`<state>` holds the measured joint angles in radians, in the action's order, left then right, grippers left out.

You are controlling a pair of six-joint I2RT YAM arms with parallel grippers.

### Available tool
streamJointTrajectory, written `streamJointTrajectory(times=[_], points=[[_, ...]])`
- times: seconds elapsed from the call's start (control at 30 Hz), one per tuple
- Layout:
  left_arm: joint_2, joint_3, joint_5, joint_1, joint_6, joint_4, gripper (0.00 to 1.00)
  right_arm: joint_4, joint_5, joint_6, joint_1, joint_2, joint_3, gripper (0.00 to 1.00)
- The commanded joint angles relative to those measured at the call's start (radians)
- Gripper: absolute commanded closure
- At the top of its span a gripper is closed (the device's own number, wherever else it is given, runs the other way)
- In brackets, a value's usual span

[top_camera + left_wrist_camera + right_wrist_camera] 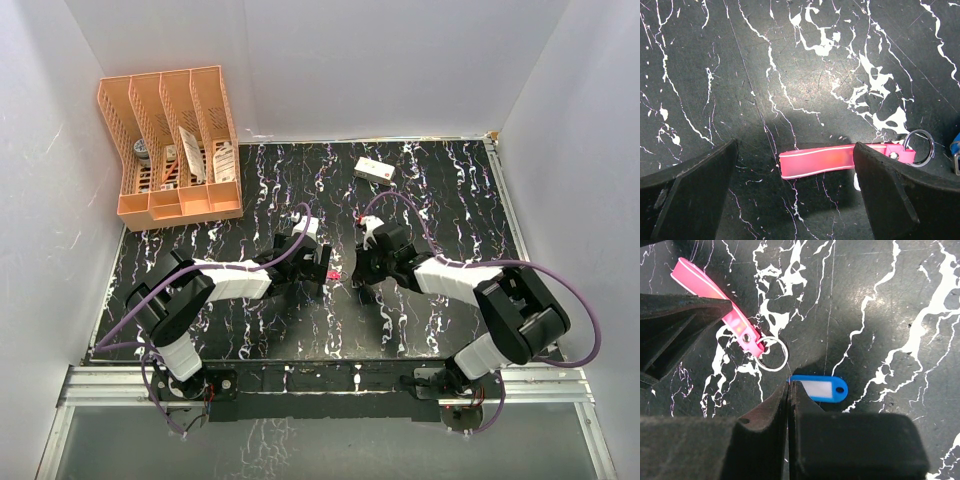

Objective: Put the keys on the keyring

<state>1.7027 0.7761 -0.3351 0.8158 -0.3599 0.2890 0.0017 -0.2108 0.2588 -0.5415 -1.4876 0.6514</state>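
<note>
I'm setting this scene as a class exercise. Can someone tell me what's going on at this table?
Two robot arms are working over a marbled table. The left gripper is open, with one finger over the middle of the pink strap and the other beyond its end. The strap's metal ring lies flat at one end. The right gripper is shut, its tips at the end of the blue tag. Whether it pinches the tag is unclear. The tag is not on the ring yet.
</note>
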Motion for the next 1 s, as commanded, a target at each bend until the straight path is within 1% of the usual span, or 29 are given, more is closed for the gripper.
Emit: streamJointTrajectory(times=[0.0,0.37,0.97], points=[[0.029,-0.016,0.009,0.003,-0.013,-0.077,0.02,0.032,-0.04,-0.024,-0.009,-0.011,0.025,1.0],[0.032,-0.015,0.011,0.003,-0.011,-0.074,0.02,0.049,-0.07,-0.038,-0.014,-0.028,0.041,1.0],[0.03,-0.021,0.009,0.003,-0.011,-0.074,0.02,0.074,-0.077,-0.041,-0.023,-0.027,0.053,1.0]])
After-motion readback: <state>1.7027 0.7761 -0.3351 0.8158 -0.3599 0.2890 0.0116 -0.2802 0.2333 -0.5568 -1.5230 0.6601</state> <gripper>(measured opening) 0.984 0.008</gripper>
